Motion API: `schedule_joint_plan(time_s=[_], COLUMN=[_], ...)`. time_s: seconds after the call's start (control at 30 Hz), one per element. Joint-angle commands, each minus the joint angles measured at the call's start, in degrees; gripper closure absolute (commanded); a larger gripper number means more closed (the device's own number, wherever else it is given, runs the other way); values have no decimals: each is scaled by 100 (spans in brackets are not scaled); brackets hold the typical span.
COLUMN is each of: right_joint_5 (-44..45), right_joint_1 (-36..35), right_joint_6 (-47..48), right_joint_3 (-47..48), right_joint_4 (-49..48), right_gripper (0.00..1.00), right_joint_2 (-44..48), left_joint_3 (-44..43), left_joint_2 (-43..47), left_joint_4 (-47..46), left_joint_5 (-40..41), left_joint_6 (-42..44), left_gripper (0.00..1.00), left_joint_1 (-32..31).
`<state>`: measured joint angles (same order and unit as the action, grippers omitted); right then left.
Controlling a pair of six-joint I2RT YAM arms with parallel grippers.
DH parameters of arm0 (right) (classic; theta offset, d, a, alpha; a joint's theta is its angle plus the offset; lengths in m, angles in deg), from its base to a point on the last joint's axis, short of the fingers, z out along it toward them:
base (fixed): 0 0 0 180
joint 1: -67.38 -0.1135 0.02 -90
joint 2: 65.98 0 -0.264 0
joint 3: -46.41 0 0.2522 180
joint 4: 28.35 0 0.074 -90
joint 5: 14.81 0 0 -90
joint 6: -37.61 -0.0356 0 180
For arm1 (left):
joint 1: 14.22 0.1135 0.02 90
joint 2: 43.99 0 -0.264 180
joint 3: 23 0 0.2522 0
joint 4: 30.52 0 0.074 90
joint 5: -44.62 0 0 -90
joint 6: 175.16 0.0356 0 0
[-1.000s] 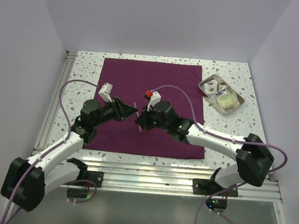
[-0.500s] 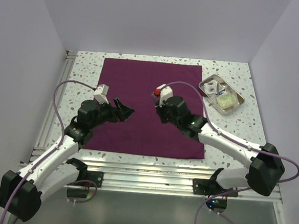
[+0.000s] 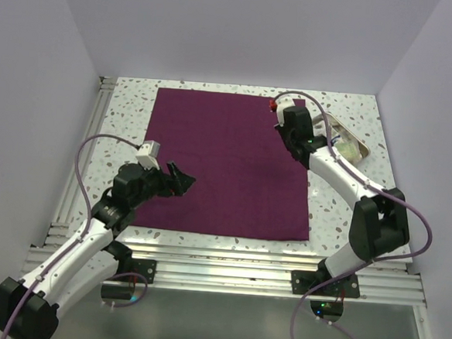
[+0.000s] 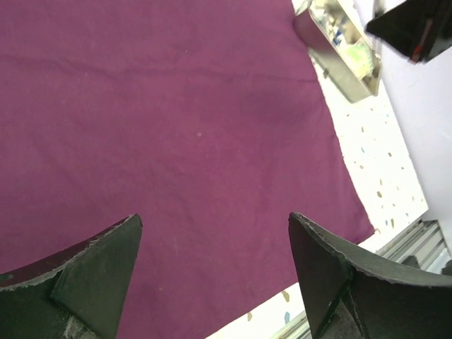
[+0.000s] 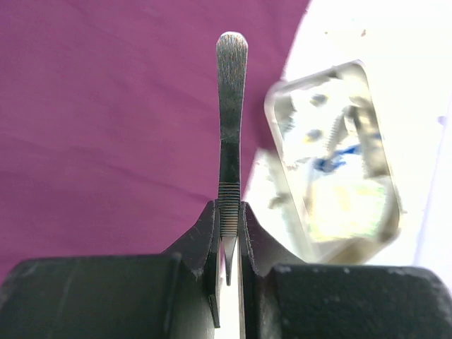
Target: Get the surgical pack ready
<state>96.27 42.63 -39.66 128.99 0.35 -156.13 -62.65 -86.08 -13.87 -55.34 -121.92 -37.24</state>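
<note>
- The left gripper point(image 4: 213, 219) is released: its jaws stand wide apart with nothing between them. It hovers over the near left part of the cloth.
- The right gripper point(image 5: 227, 212) is clenched on a slim metal instrument point(image 5: 231, 106) with a ridged grip. The rounded end of the instrument points away from the fingers.
- That gripper hangs over the far right corner of the cloth, just beside the tray point(image 4: 332, 63).
- The cloth lies spread as one big square sheet in the middle of the speckled table point(image 3: 129, 108). It is flat, with only faint creases.
- It looks light, soft and limp, and it will probably sag and drape from any held point rather than keep its shape.
- The woven face should give the pads some friction, so slipping seems unlikely. It does not look fragile.
- A corner or a free edge looks like the best place to take hold, since a finger can slide under there. The near left corner lies closest to the free gripper.
- A pinch in the middle of the sheet would likely only bunch it up.
- The right gripper has the instrument in its jaws, so it cannot take a second corner as it stands.
</note>
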Motion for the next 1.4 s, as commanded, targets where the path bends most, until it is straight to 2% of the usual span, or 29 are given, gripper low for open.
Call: schedule_joint_plan(time_s=[0.0,0.07,0.27,0.43,0.67,0.93,0.97,1.0,1.03,1.17,1.23,1.37], right_joint_5=[678,574,116,186,-7,-104,-104,-95,-87,-87,-113,-148], right_joint_1=[304,584,1560,2070,2106,2115,2115,2115,2115,2132,2150,2168], right_joint_6=[1213,1607,2294,2313,2892,3051,3068,3060,3060,2946,2858,2568], right_joint_3=[316,343,326,360,553,880,827,783,748,791,817,914], right_joint_4=[106,53,-227,-702,-1142,-931,-1010,-1106,-1220,-1195,-1230,-1222], right_gripper=[100,100,100,100,100,100,95,81,75,69,60,52], right_joint_2=[-143,-283,-468,-1074,-1698,-2165,-2113,-2069,-2033,-1971,-1936,-1901], left_joint_3=[312,383,313,365,400,436,462,462,462,436,418,374], left_joint_2=[139,148,34,95,174,113,122,130,130,139,139,227], left_joint_4=[-202,-499,-439,-439,-430,-448,-465,-483,-492,-483,-431,-334], left_joint_5=[-85,-234,-253,-191,-182,-217,-243,-244,-244,-270,-261,-191], left_joint_6=[204,203,502,713,827,845,836,828,819,810,836,871], left_gripper=[12,12,12,12,12,12,12,12,12,12,12,12], left_joint_1=[-18,-18,-18,-18,-18,-18,-18,-18,-18,-18,-18,-18])
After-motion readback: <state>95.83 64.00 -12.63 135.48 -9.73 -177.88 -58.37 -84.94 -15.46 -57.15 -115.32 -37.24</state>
